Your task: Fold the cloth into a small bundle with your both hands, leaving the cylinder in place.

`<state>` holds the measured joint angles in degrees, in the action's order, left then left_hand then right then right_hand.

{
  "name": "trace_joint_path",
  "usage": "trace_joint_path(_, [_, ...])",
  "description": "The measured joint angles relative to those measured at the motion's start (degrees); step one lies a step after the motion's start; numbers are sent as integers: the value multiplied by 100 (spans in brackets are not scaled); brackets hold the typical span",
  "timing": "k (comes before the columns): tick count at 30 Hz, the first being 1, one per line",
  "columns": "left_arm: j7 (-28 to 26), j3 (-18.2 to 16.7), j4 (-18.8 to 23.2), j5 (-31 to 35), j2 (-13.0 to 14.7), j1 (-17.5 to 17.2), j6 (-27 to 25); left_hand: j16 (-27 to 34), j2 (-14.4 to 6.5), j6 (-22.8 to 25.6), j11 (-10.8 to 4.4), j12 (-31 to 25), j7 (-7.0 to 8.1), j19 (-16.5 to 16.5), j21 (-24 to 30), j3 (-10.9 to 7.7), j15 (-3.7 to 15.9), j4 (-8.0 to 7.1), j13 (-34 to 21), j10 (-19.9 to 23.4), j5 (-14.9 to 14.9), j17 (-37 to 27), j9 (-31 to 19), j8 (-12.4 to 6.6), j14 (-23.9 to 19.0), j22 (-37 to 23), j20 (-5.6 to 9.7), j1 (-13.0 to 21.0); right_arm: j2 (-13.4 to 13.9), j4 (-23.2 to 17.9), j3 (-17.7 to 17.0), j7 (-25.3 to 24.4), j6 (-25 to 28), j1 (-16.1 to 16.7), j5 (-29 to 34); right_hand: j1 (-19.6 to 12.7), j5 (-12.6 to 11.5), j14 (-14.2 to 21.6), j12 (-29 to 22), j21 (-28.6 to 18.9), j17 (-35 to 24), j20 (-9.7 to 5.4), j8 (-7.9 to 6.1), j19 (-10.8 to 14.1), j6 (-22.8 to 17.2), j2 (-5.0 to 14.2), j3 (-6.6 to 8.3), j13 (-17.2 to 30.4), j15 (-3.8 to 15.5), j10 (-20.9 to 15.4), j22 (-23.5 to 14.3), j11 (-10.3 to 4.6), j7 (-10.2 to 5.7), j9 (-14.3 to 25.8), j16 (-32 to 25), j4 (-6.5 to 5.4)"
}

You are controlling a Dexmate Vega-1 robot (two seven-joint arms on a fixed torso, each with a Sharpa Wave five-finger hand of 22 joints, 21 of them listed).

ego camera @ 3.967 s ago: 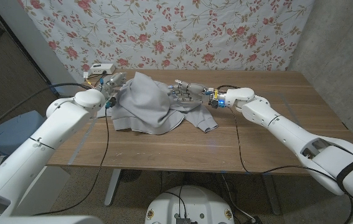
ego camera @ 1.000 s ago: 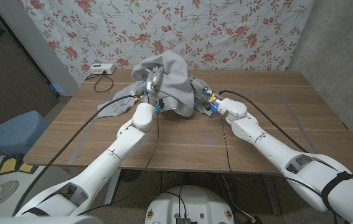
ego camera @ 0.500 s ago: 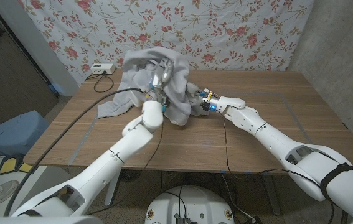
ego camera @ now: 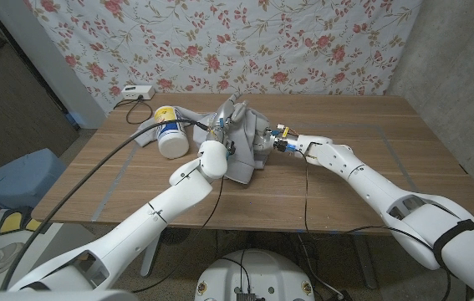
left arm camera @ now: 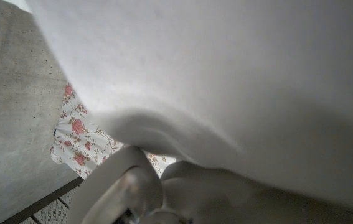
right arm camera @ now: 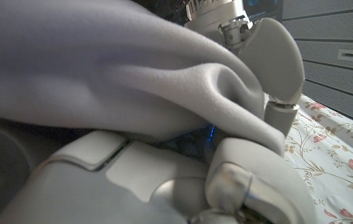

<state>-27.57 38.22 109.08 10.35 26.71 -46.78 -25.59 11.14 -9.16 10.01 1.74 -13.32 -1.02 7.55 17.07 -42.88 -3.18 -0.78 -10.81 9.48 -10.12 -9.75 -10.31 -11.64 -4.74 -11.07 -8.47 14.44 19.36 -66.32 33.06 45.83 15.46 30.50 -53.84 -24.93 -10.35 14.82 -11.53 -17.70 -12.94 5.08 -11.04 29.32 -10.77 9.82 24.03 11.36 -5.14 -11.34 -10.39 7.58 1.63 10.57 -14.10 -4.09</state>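
Cloth in both hands' grip

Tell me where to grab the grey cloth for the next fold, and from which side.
Grip the grey cloth at its loose near edge, coming from the robot's side. That flap looks free to lift away from the cylinder lying at the cloth's left. The left hand is over the bundle, the right hand at its right side.
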Motion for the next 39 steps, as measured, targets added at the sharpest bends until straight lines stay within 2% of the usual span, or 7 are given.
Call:
trace_joint_path(7, [28,-40,119,-46,96,-45,-101,0,0,0,22,0,0,-96,0,89,-135,-26,0,-22,39,-4,0,22,-11,-27,-140,0,202,-366,-50,-483,-542,137,427,17,0,-252,32,272,17,282,0,-559,-74,-144,-115,0,-168,81,0,-82,-78,0,121,179])
trace_joint_path(12, [7,-161,121,-141,204,-112,235,-16,104,-12,52,18,75,-176,-69,270,-155,-48,1,8,66,-27,0,43,-29,-27,-220,-104,390,-537,12,-928,-1223,110,1071,145,0,-434,31,498,43,436,-1,-1042,-70,-343,-257,0,-127,131,0,-131,-180,0,191,251])
trace_joint_path(22, [31,-556,96,-481,436,-292,1223,-77,344,-135,53,104,239,-314,-141,489,-227,-26,1,-97,66,-26,0,107,86,-26,-307,-344,639,-625,112,-2057,-2738,-57,2626,588,-29,-1082,30,797,105,436,-1,-2664,-110,-786,-682,-18,-23,211,-1,-280,-361,0,331,334])
trace_joint_path(28, [188,-771,104,-783,531,-381,1596,-77,478,-226,61,146,326,-370,-184,610,-235,23,1,-188,66,-26,0,140,156,-26,-309,-416,744,-708,128,-2688,-3227,-73,3305,671,-69,-1195,29,790,123,444,-1,-2831,-166,-884,-752,-18,20,243,4,-311,-498,-1,353,354])
trace_joint_path(33, [437,-935,72,-1223,578,-439,2092,-77,575,-284,31,146,343,-370,-184,665,-235,31,1,-219,66,-26,0,151,156,-26,-308,-469,891,-886,123,-3186,-3438,-57,3828,676,-116,-1391,29,662,148,345,-1,-2620,-203,-938,-808,-18,168,305,29,-397,-534,0,354,411])
trace_joint_path(34, [461,-935,72,-1257,578,-439,2126,-77,577,-301,48,146,360,-370,-184,673,-235,40,1,-235,66,-26,0,151,156,-26,-309,-470,903,-902,118,-3604,-3572,-51,4243,676,-117,-1491,29,664,149,285,-1,-2680,-204,-938,-814,-18,168,323,29,-415,-536,0,370,417])
trace_joint_path(39, [701,-1199,-83,-1693,628,-531,2541,-77,617,-369,62,167,368,-401,-205,735,-266,53,1,-309,66,-25,20,151,187,-25,-340,-511,999,-1023,-6,-3978,-3702,31,4546,690,-162,-1866,52,789,176,303,-1,-3268,-324,-952,-871,-18,219,404,28,-497,-654,-1,375,474])
